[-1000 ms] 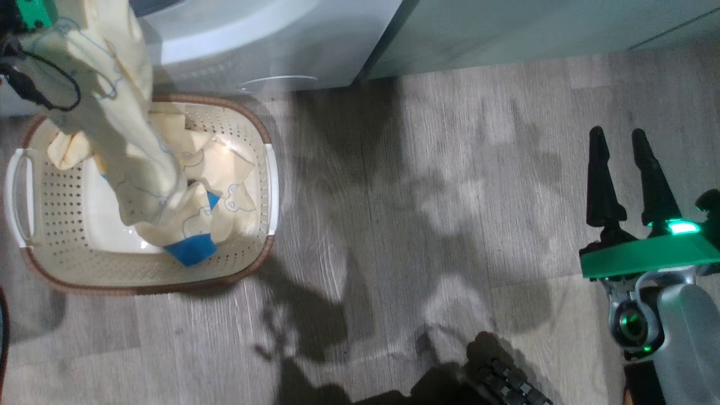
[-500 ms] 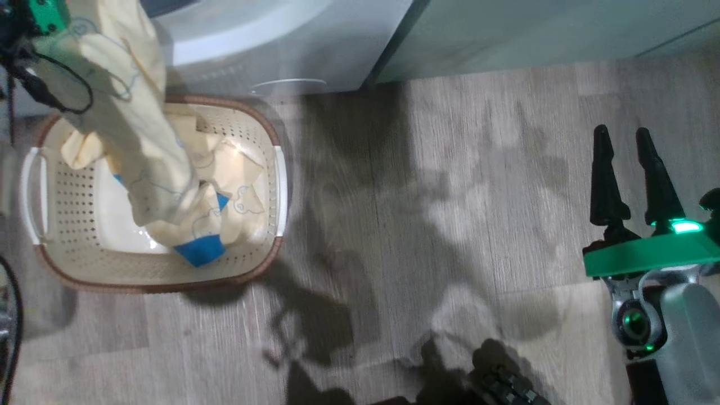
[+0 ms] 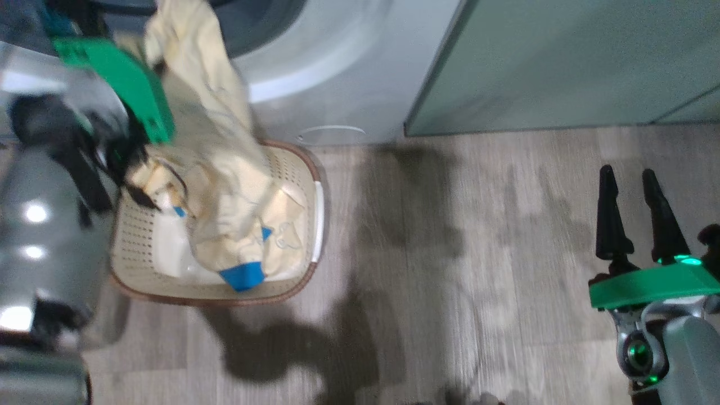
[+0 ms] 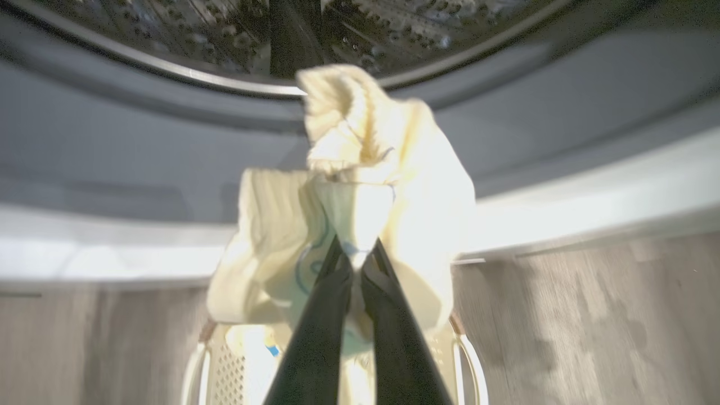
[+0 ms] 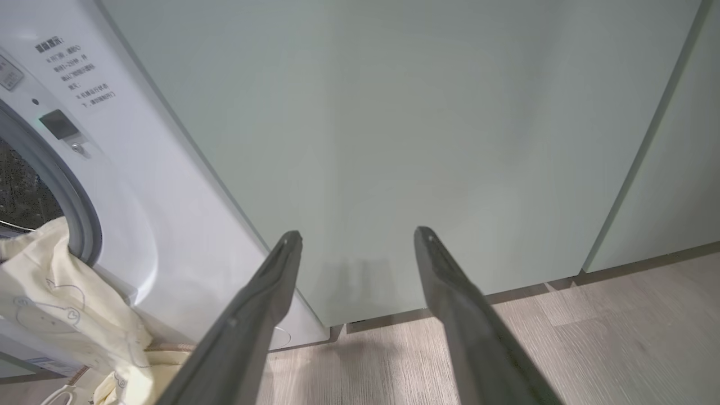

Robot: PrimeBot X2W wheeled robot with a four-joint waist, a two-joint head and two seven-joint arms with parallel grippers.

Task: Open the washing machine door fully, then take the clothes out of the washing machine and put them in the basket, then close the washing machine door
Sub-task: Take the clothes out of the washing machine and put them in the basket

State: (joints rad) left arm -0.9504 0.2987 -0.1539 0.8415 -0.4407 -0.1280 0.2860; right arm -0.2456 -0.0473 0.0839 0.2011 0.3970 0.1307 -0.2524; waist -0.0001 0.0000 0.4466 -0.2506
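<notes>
**Mid-transfer at the washing machine (image 3: pixel 337 73):** your left gripper (image 4: pixel 355 250) holds a pale yellow garment, its two dark fingers pressed together on a fold of the cloth. It sits just in front of the grey rubber ring (image 4: pixel 140 140) and the steel drum (image 4: pixel 394 28). The clothes (image 3: pixel 225 185) hang from that pinch in a long drape. The lower end, with its blue piece, already lies in the basket (image 3: pixel 315 208), which stands on the wood-look floor (image 3: pixel 478 253) close against the washer's front.

The step in hand looks to be the drop into the basket. The next move likely calls for you to bring the arm lower and over the basket's middle, then part the fingers. That way the upper cloth should fall inside the rim rather than over its edge.

The left forearm reaches in from the head view's left edge, wrist angled toward the machine. Your right gripper (image 3: pixel 628 170) hangs well apart at the right, fingers spread and holding nothing, pointed at a sage-green cabinet front (image 5: pixel 422 140).
</notes>
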